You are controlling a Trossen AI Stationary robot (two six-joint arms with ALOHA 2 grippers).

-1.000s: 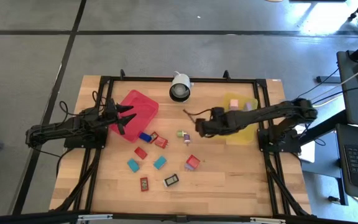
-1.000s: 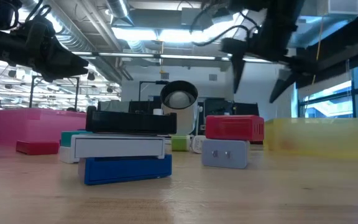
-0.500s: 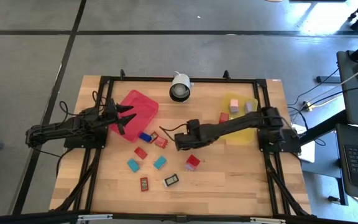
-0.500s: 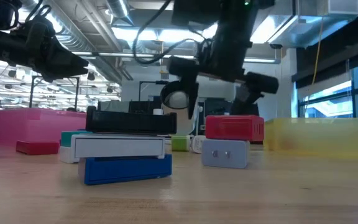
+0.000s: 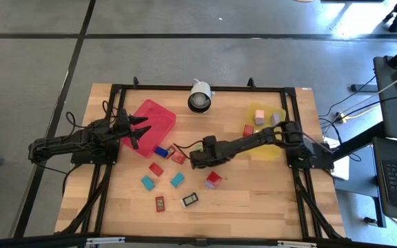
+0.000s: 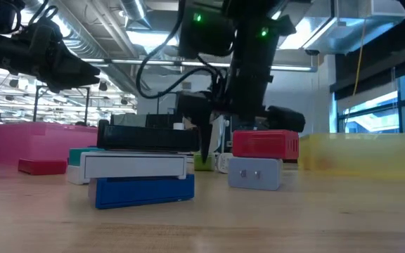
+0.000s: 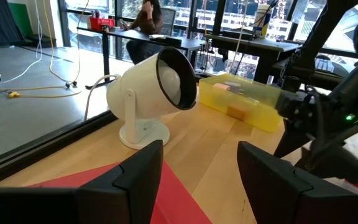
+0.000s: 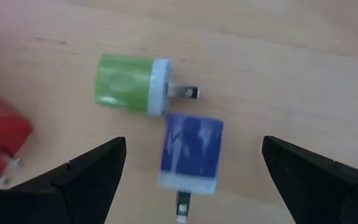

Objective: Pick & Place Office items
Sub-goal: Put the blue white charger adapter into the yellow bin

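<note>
We see the right gripper (image 5: 194,160) hanging with its jaws spread wide and empty over 2 small plug-shaped office items near the middle of the table (image 5: 253,207): a green piece (image 8: 129,84) and a blue piece (image 8: 191,151), lying just beside each other. We judge both to be light, rigid and smooth-skinned plastic, so likely to skate or twist if pinched off-centre. The best hold is across the flat sides of the body, clear of the metal prongs. The left gripper (image 5: 138,129) waits half-open and empty above the red tray (image 5: 158,110) at the table's far left. Compared with 1 second earlier, the right arm has swung from beside the yellow tray (image 5: 276,149) toward the table's centre and dropped lower; the left arm is unchanged.
</note>
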